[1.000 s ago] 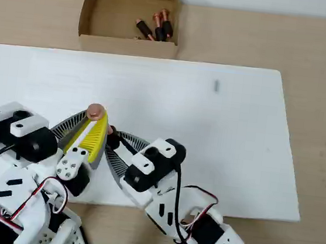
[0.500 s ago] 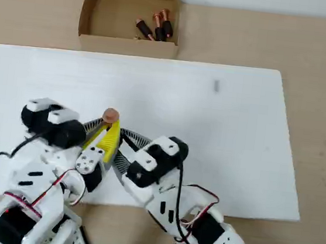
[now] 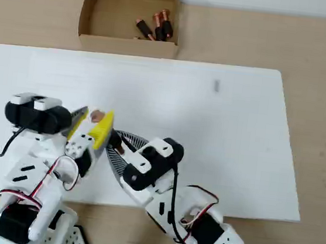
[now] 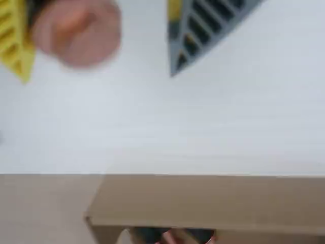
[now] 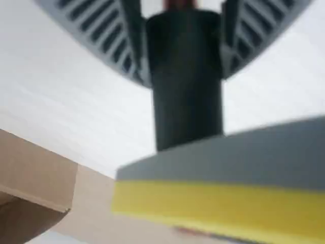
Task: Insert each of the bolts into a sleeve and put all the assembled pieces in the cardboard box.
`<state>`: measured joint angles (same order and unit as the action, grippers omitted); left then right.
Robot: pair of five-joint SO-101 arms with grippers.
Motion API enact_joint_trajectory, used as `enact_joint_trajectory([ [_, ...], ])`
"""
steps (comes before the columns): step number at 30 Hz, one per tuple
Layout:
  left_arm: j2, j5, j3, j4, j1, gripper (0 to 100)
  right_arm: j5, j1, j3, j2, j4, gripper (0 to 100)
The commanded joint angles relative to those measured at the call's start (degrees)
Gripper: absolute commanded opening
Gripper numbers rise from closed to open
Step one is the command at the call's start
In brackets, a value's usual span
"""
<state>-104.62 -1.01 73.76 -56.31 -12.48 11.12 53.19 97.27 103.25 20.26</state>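
Blurred bolt head [image 4: 76,33]; edge-cropped cardboard box [image 4: 213,201]

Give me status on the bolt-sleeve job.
Done: several assembled pieces lie in the cardboard box. In hand: left tool is open around a bolt, right tool holds a sleeve with that bolt in it, close together. Left, apparently: box the piece.
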Motion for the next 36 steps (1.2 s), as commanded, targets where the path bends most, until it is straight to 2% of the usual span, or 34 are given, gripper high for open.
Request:
enact_joint_trajectory([
  [1, 0.22, 0.44, 1.93, -2.02, 0.35, 20, -0.53, -0.31, -0.40, 3.21, -2.29, 0.9],
  [8, 0.22, 0.18, -1.76, -7.30, -4.84, 20, -0.53, -0.31, -0.40, 3.21, -2.29, 0.9],
  [15, 0.22, -2.29, -6.07, -8.09, -5.45, 20, -0.53, -0.40, -0.40, 3.12, -2.29, 0.9],
  [23, 0.31, -4.66, -13.36, -13.01, -12.92, 20, -0.53, -2.07, -0.40, 3.12, -2.29, 0.9],
  [36, 10.59, -7.56, -29.10, -15.82, -13.36, 20, -0.53, -4.35, -0.40, 2.68, -2.29, 0.9],
])
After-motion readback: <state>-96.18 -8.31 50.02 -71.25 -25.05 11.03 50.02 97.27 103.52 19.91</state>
